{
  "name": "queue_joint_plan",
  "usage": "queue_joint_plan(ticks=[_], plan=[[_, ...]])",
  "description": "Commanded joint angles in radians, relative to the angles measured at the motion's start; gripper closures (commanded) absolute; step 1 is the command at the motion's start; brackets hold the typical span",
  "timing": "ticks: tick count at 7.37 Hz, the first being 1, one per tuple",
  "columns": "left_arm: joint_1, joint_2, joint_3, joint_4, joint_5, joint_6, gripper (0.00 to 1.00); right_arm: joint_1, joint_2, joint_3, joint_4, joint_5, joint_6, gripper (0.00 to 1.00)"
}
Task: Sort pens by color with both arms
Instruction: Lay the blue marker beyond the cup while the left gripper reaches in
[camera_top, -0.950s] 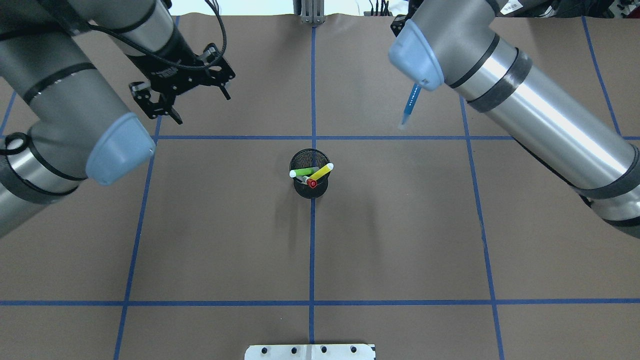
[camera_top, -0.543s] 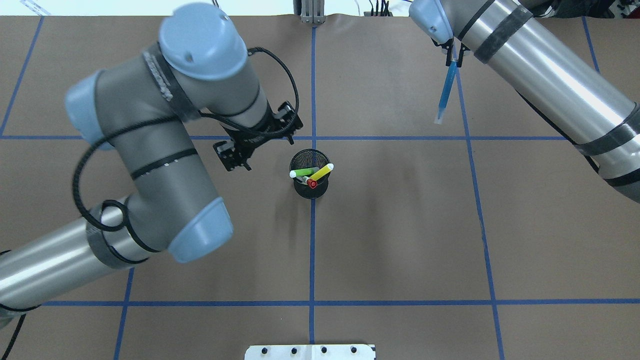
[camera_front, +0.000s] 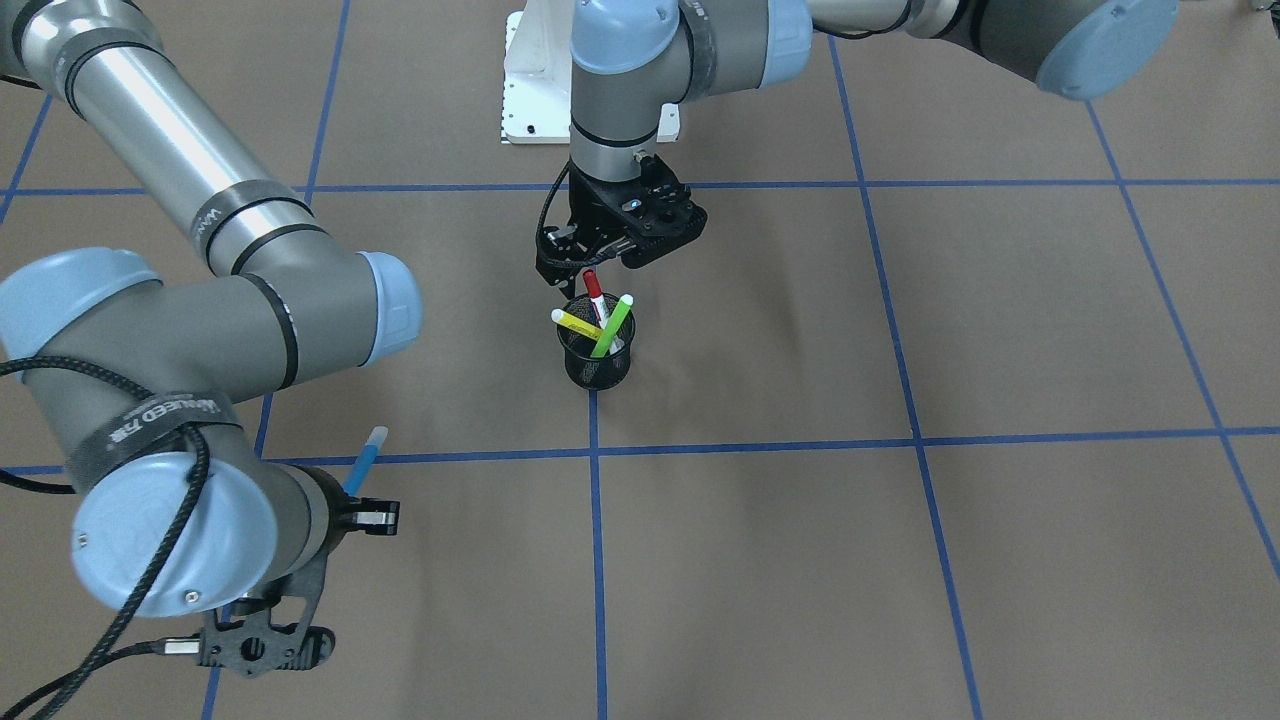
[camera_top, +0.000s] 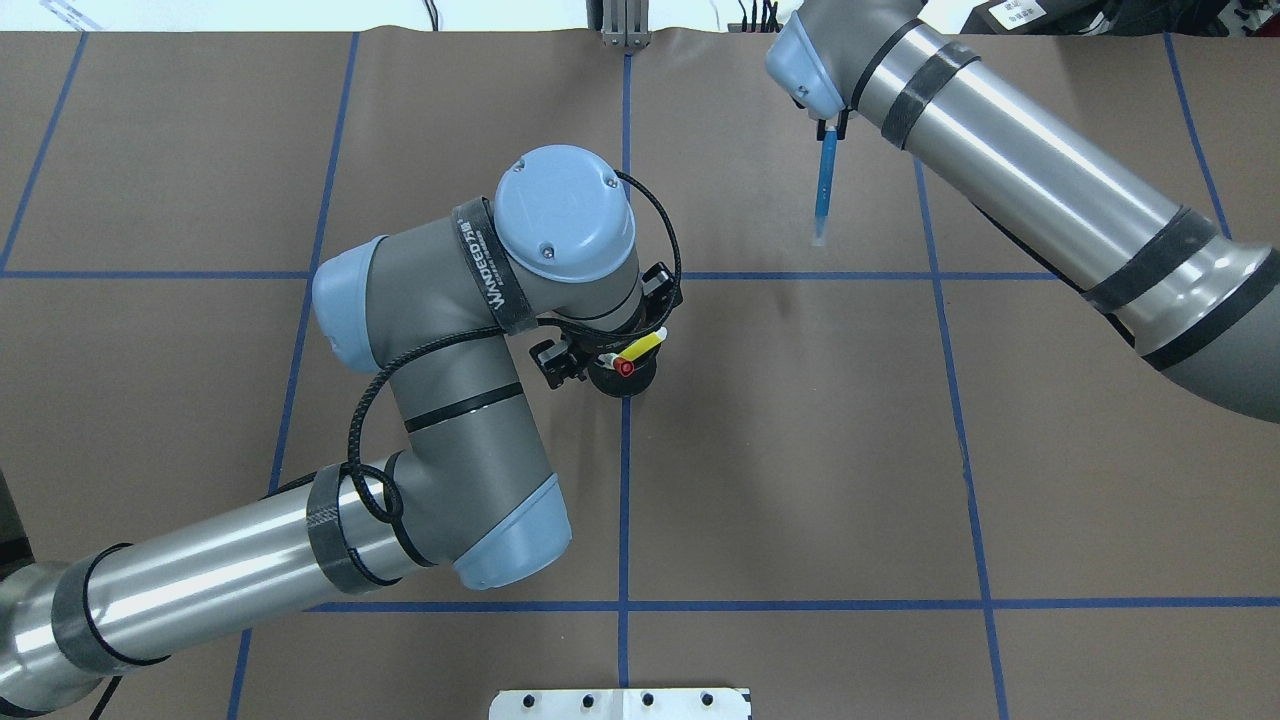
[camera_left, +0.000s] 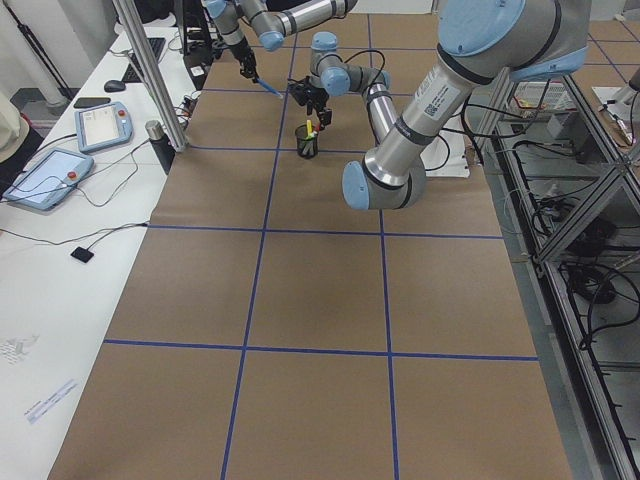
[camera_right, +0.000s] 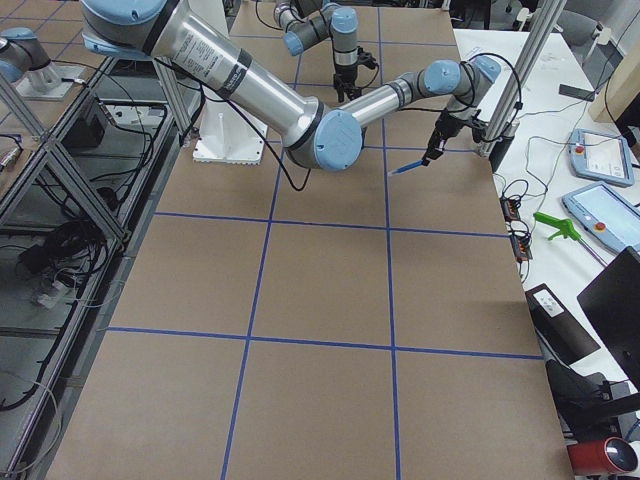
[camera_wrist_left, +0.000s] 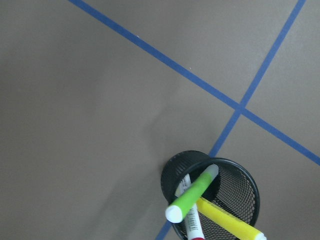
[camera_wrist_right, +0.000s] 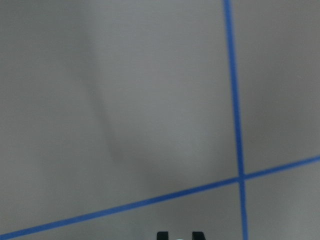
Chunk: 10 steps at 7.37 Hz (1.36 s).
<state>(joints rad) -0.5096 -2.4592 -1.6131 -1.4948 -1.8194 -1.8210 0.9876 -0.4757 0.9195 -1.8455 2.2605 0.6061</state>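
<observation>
A black mesh cup stands at the table's middle crossing. It holds the lime green pen, the yellow pen and the white pen with the red cap. My left gripper hangs open just above the cup, its fingers beside the red cap. In the overhead view the left arm hides the green pen; the yellow pen and red cap show. My right gripper is shut on the blue pen, held tilted above the far right square.
Blue tape lines divide the brown table into squares. The white mounting base sits at the near edge. The left arm's elbow hangs over the near left squares. Teach pendants lie beside the far edge.
My left arm has swung from the far left square to right over the cup. My right arm has brought the blue pen lower.
</observation>
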Motion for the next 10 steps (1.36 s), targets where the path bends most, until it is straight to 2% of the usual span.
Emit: queue_joint_plan(ticks=[1, 4, 5, 7, 8, 9, 10], plan=[[0.016, -0.003, 0.022, -0.019, 0.026, 0.002, 0.21, -0.044, -0.003, -0.013, 0.068, -0.006, 0.001, 0.82], [0.032, 0.009, 0.021, -0.018, 0.029, 0.02, 0.34, -0.055, -0.024, -0.014, 0.077, 0.001, 0.009, 0.79], [0.033, 0.009, 0.018, -0.018, 0.029, 0.022, 0.43, -0.058, -0.023, -0.014, 0.077, 0.008, 0.035, 0.79], [0.033, 0.011, 0.018, -0.018, 0.029, 0.025, 0.74, -0.063, -0.024, -0.014, 0.077, 0.034, 0.044, 0.75], [0.033, 0.011, 0.016, -0.018, 0.029, 0.026, 0.92, -0.067, -0.024, -0.013, 0.078, 0.024, 0.044, 0.31], [0.033, 0.011, 0.015, -0.018, 0.029, 0.026, 1.0, -0.076, -0.026, 0.004, 0.08, -0.042, 0.044, 0.0], [0.031, 0.008, 0.007, -0.016, 0.029, 0.032, 1.0, -0.095, -0.026, 0.016, 0.101, -0.071, 0.049, 0.0]])
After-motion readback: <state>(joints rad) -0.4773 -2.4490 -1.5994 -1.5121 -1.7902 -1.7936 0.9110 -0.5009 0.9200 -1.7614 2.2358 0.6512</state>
